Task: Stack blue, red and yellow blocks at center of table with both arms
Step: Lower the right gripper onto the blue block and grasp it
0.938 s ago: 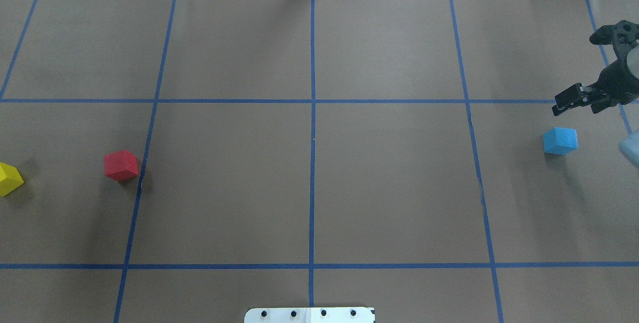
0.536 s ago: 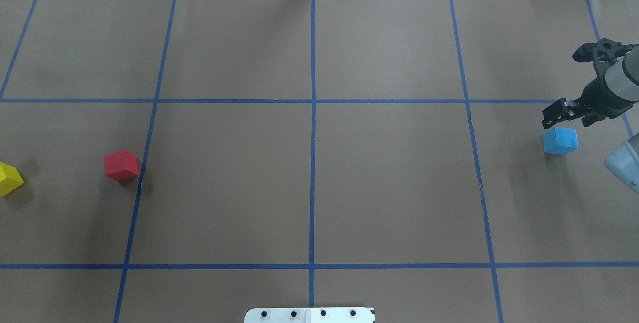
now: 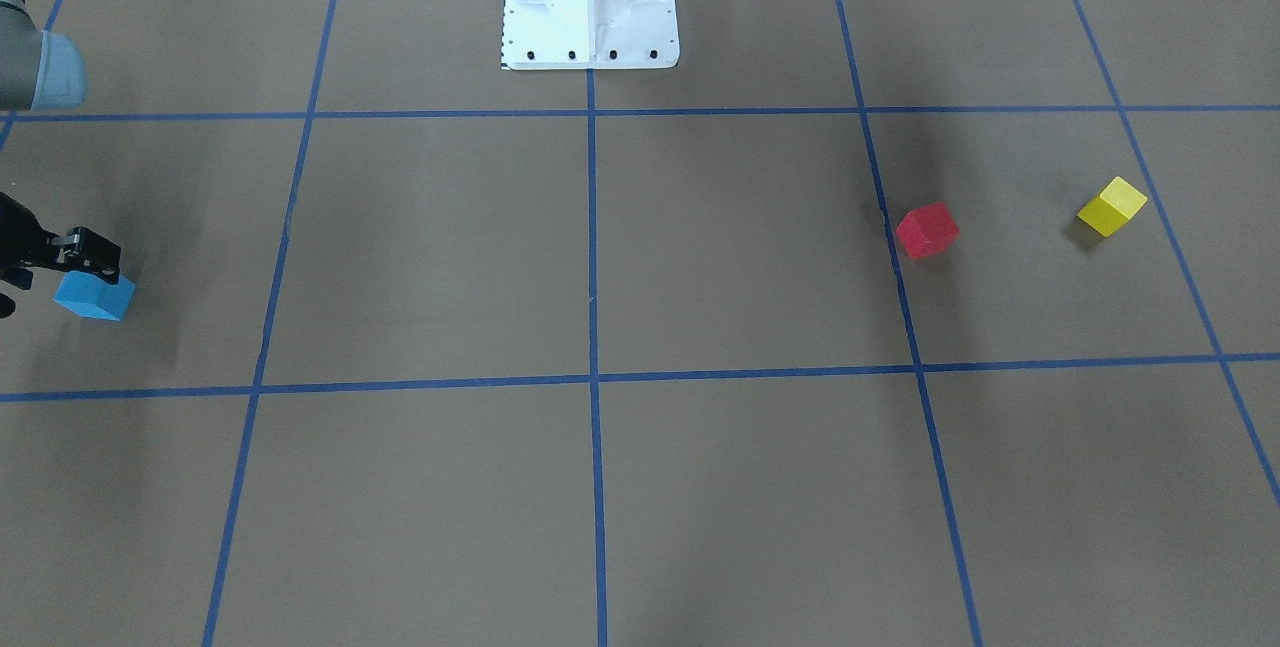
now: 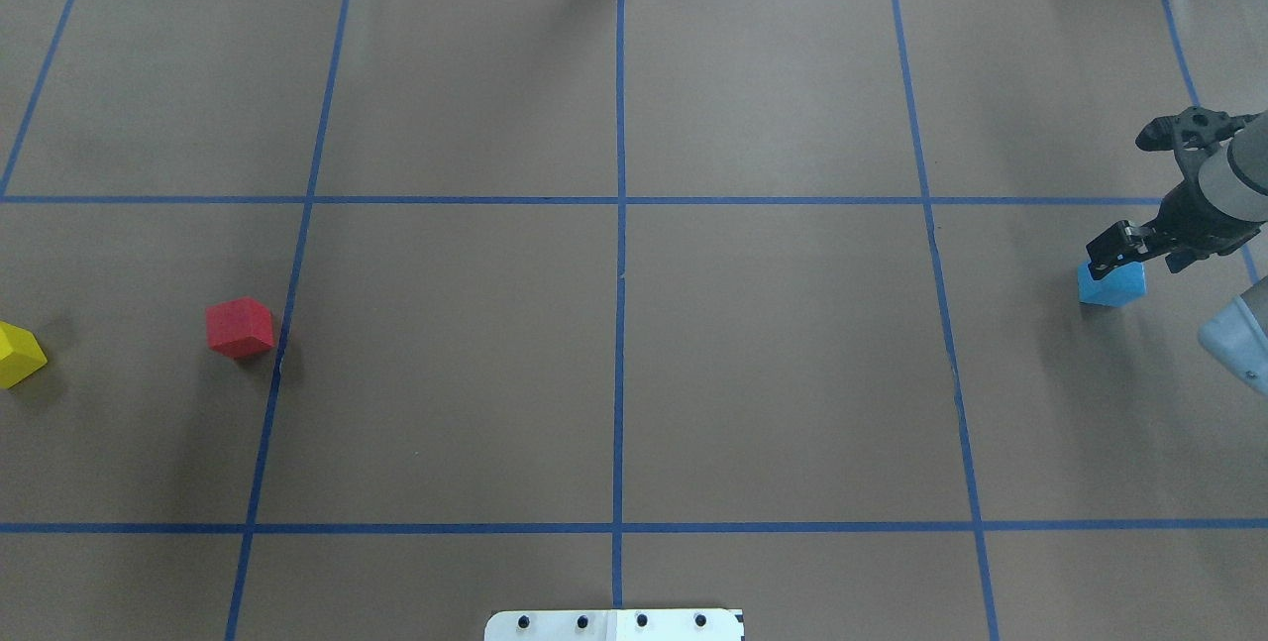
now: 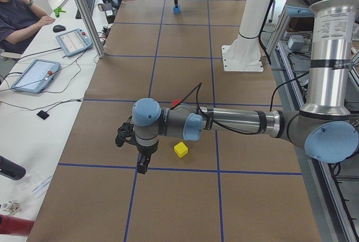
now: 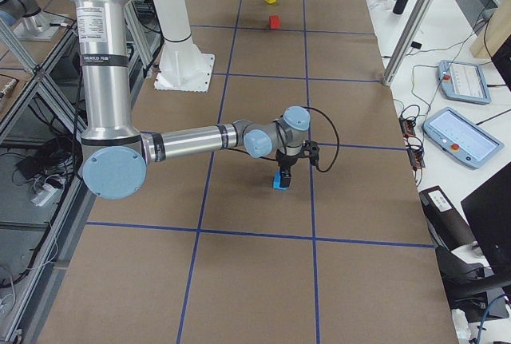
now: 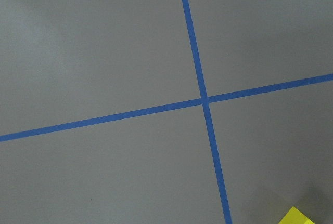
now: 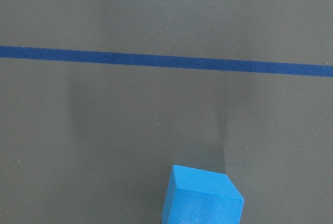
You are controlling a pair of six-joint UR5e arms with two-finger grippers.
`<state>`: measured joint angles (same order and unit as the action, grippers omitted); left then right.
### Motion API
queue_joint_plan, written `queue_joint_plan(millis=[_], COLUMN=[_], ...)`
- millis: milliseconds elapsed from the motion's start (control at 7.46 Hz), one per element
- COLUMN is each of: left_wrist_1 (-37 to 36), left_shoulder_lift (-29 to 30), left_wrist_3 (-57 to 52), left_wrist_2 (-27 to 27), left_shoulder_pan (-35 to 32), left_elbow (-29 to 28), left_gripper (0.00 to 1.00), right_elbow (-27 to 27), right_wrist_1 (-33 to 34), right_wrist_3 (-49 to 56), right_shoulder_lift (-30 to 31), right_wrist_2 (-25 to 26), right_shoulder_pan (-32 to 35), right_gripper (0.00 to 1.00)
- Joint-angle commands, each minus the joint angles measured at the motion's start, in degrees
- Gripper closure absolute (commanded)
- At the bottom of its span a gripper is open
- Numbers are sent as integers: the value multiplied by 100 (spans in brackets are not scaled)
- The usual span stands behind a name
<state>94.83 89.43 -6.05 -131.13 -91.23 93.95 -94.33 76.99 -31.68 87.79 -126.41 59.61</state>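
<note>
The blue block [image 4: 1111,284] sits at the table's far right; it also shows in the front view [image 3: 95,297] and low in the right wrist view [image 8: 202,198]. My right gripper [image 4: 1129,257] hangs right over it with its fingers apart, low at the block's top [image 6: 281,170]. The red block [image 4: 240,328] and the yellow block [image 4: 18,356] lie at the far left. My left gripper [image 5: 143,166] shows only in the exterior left view, near the yellow block [image 5: 180,150]; I cannot tell if it is open. The left wrist view shows a yellow corner [image 7: 296,216].
Blue tape lines grid the brown table, crossing near the middle [image 4: 620,200]. The robot's white base plate [image 4: 614,624] is at the near edge. A desk with tablets [image 5: 73,40] and a seated person [image 5: 17,12] lie beyond the table's far edge.
My right gripper has come from behind the blue block to directly over it and lower. The blocks have not moved.
</note>
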Motion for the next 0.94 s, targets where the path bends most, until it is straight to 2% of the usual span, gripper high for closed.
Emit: queue_joint_plan(millis=[0, 402, 536, 670, 804], left_wrist_1=[0, 0, 0, 0, 0], left_shoulder_lift=[4, 4, 4, 4, -5], left_wrist_3=[7, -2, -2, -2, -2], left_wrist_2=[0, 0, -9, -9, -9], left_shoulder_pan=[0, 0, 0, 0, 0], left_elbow=[0, 18, 18, 26, 27], left_gripper=[0, 0, 0, 0, 0], right_elbow=[63, 309, 405, 450, 450], right_wrist_1=[9, 0, -9, -9, -17], right_wrist_3=[4, 22, 13, 13, 109], right_shoulder_lift=[-25, -95, -104, -157, -175], right_wrist_2=[2, 2, 20, 11, 11], right_shoulder_pan=[-54, -124, -186, -186, -186], right_gripper=[1, 1, 8, 36, 82])
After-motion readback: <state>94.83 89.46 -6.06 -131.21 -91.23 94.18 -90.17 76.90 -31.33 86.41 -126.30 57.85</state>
